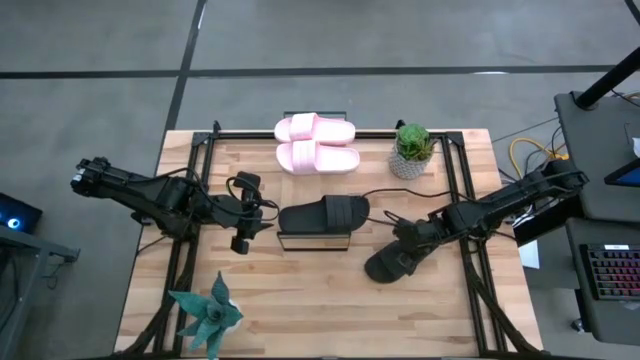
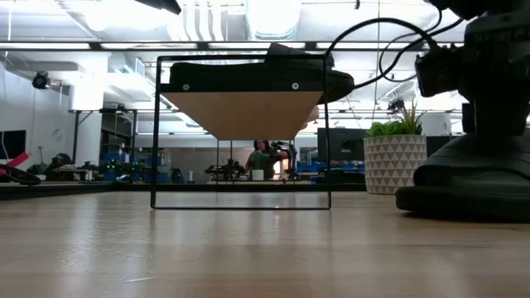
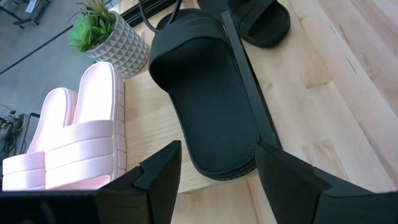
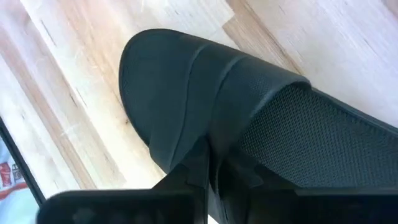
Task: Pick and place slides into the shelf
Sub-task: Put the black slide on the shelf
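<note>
One black slide (image 1: 323,214) lies sole-down on the shelf's plank top (image 1: 312,241) in the middle of the table. A second black slide (image 1: 390,263) lies on the table to the shelf's right, with my right gripper (image 1: 406,243) shut on it from above. Two pale pink slides (image 1: 317,142) lie side by side at the table's far edge. My left gripper (image 1: 243,236) hovers open just left of the shelf, with the shelved slide (image 3: 205,93) ahead of its fingers and nothing between them. My right gripper pinches the black slide's wide strap at its edge (image 4: 214,134) on the footbed side, between its two fingers. The fingers (image 4: 198,167) come steeply from above. The slide rests flat, sole on the table (image 2: 472,194).
A potted green plant (image 1: 412,150) in a white pot stands at the far right, beside the pink slides. A teal star-shaped plant (image 1: 207,315) sits at the near left. Black frame rails (image 1: 462,190) run along the table's left and right sides. Bare wood lies near the front edge.
</note>
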Available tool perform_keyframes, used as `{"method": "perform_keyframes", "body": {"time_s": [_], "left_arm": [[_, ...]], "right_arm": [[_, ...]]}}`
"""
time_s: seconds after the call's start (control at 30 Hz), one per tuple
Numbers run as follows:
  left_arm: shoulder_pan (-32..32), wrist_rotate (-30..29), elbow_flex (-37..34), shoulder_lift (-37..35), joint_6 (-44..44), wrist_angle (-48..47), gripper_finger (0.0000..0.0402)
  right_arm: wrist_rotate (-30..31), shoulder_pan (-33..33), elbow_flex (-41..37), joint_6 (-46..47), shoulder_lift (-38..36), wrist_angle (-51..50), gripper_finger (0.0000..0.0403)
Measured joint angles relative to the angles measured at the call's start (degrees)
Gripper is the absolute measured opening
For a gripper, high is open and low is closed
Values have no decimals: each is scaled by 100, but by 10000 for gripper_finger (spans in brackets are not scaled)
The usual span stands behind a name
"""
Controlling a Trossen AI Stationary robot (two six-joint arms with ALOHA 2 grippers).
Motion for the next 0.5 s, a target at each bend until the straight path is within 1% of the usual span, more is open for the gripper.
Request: {"method": "perform_keyframes", "body": {"time_s": [0.17, 0.27, 0.37, 0.43, 0.5], "left_arm": [[0, 0, 0, 0, 2, 2, 191], [0, 0, 0, 0, 2, 0, 191], [0, 0, 0, 0, 6, 0, 191], [0, 0, 0, 0, 11, 2, 191], [0, 0, 0, 0, 26, 2, 191]], "right_arm": [[-19, 252, 503, -769, -70, -82, 14], [347, 455, 961, -1162, -182, -89, 14], [913, 690, 1375, -1636, -223, -129, 13], [1272, 869, 1656, -2127, -225, -129, 13], [1457, 1041, 1919, -2885, -187, -129, 13]]}}
